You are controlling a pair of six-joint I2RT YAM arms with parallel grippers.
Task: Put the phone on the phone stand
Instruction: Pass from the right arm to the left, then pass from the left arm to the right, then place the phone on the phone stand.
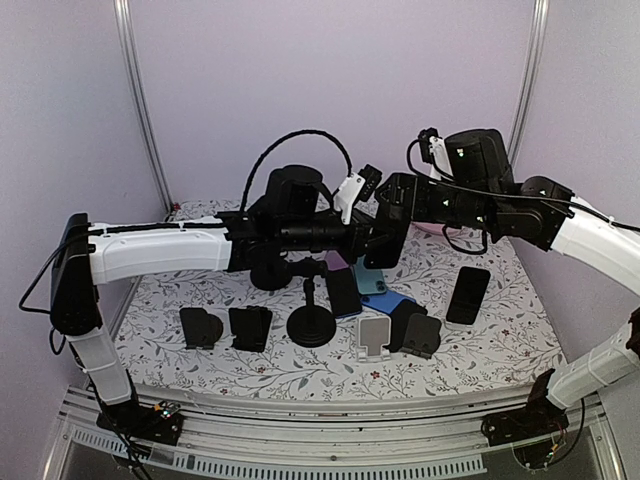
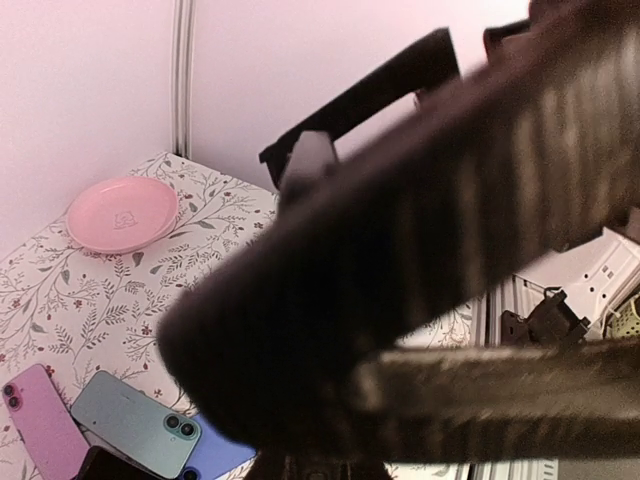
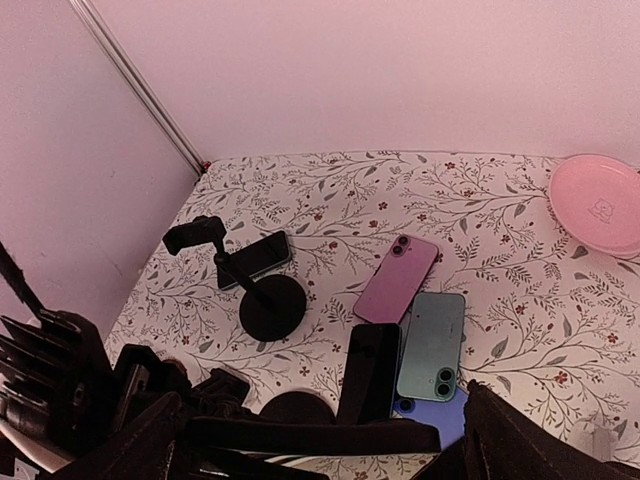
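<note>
The black phone (image 3: pixel 372 372) lies on the floral desk (image 3: pixel 480 200) at the middle of the phone cluster. Its long axis runs from the near edge toward the back wall, and its right side overlaps the teal phone (image 3: pixel 432 345). The right end effector (image 3: pixel 330 445) hangs high above it, fingers spread wide and released, with a raised black phone, held by the left end effector, between them and no contact with the phone on the desk. The left end effector (image 1: pixel 368 240) reaches in from the other side and is clenched. Its own camera is about half blocked by a blurred dark shape close to the lens, but it pinches the raised black phone. The phone stand (image 3: pixel 270 305), a round black base with a thin post and a clamp on top, stands to the left of the cluster and well apart from the black phone. A second black phone (image 3: pixel 255 257) lies flat just behind it. A pink phone (image 3: pixel 395 278) lies beyond the teal one, and a blue phone (image 3: pixel 440 415) peeks out beneath it. A pink plate (image 3: pixel 600 205) sits near the back right. A row of small stands (image 1: pixel 250 328) lines the near edge.
</note>
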